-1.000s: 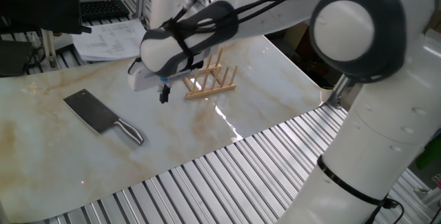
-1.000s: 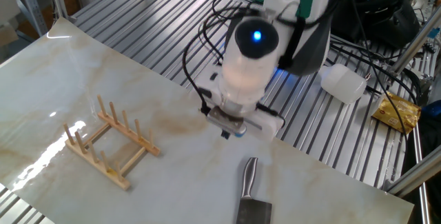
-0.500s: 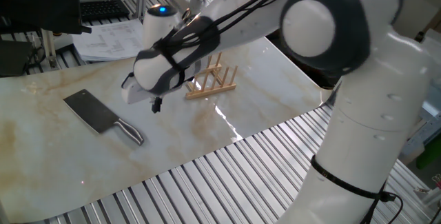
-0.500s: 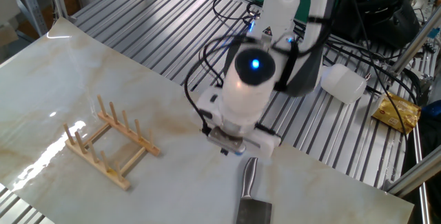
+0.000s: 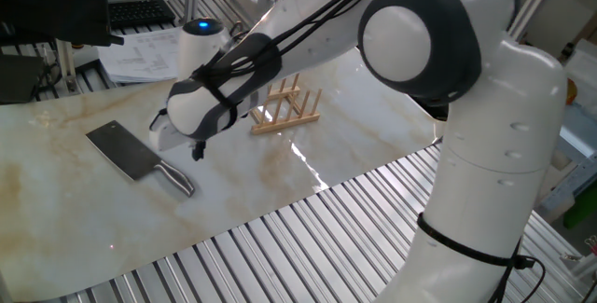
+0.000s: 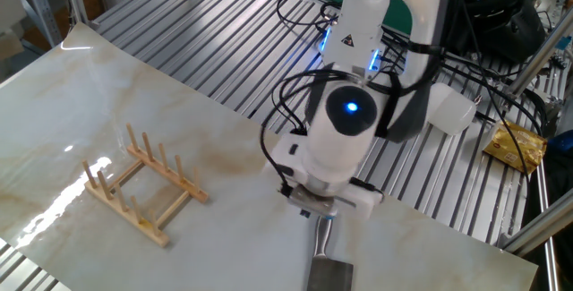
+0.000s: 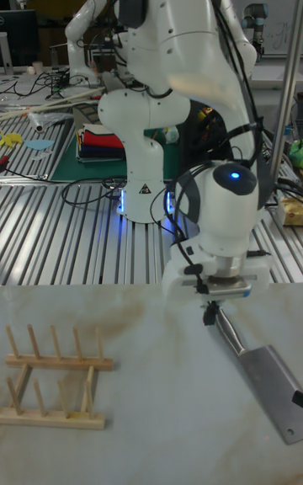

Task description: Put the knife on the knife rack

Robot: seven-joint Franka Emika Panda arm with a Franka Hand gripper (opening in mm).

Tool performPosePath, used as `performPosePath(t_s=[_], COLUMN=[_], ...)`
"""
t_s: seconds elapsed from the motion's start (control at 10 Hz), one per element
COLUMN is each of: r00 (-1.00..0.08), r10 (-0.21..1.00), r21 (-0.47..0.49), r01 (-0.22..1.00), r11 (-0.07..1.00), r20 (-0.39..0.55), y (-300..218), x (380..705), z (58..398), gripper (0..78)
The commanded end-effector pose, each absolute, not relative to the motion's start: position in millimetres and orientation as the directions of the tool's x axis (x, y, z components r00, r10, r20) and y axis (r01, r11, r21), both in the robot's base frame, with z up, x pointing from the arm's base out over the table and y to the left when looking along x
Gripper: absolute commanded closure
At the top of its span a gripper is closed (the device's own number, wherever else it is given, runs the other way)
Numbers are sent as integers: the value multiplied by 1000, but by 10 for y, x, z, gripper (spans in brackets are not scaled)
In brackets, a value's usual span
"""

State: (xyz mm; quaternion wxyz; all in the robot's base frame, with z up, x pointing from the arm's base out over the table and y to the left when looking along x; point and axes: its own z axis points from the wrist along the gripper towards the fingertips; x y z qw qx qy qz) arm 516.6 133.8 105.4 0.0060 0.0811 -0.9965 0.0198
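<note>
The knife lies flat on the marble table, its dark blade to the left and its silver handle toward the front. My gripper hangs just above and beside the handle's end. Its dark fingertips look pressed together with nothing between them. In the tall view they sit right at the top end of the knife handle, with the blade beyond. The knife rack stands upright to the right, apart from the arm; it also shows as the rack and the rack.
The marble sheet rests on a ribbed metal bench. Papers and a keyboard lie at the back. A white container and a gold packet sit on the bench beside the arm's base.
The gripper has moved from beside the rack toward the knife and lower, ending over the handle's end. Knife and rack have not moved.
</note>
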Motion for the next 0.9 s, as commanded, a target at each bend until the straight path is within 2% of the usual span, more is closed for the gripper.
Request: performPosePath(t_s=[0.1,0.5,0.9], r00=[-971,-972,-978], r10=[-238,-236,-210], r21=[-23,-25,-37], r01=[-238,-236,-210], r11=[971,971,977], r20=[10,1,-14], y=[1564,1745,1767], x=[5176,5240,5310], z=[1050,930,952], gripper=[776,776,776])
